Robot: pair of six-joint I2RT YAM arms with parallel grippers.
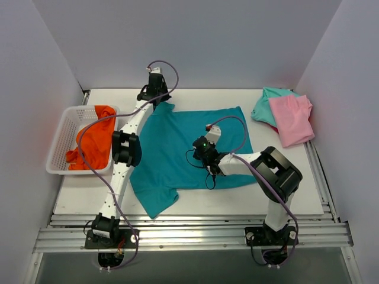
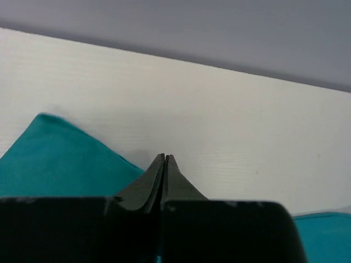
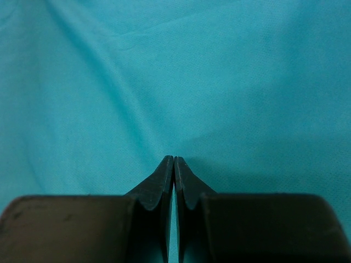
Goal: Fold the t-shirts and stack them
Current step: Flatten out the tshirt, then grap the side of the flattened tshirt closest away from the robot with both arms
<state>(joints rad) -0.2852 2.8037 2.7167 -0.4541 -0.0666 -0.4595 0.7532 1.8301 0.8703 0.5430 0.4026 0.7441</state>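
Right now the teal shirt (image 1: 177, 142) lies spread flat on the table (image 1: 237, 198), just beside the basket (image 1: 62, 127). Its long axis runs straight away from the basket. Both sleeves sit at the basket end, one splayed toward the back wall and one toward the arm bases, and the hem is the edge farthest from the basket. The collar cannot be made out, as the left arm crosses over that end.

The left gripper (image 2: 164, 159) is up at the sleeve corner on the basket end, at the back. Its fingers (image 2: 151, 183) are pressed tight together, tips over bare table with teal cloth on either side. Whether any cloth is pinched cannot be told.

The right gripper (image 3: 174, 159) is over the middle of the teal shirt, further from the basket. Its fingers (image 3: 159, 181) are clenched too, with nothing but teal fabric filling its view.

An orange shirt (image 1: 95, 142) is bunched inside the basket, draped over its wall. Well away from the basket, beyond the hem, a pink shirt (image 1: 291, 118) lies partly on top of a mint-green shirt (image 1: 266, 103).
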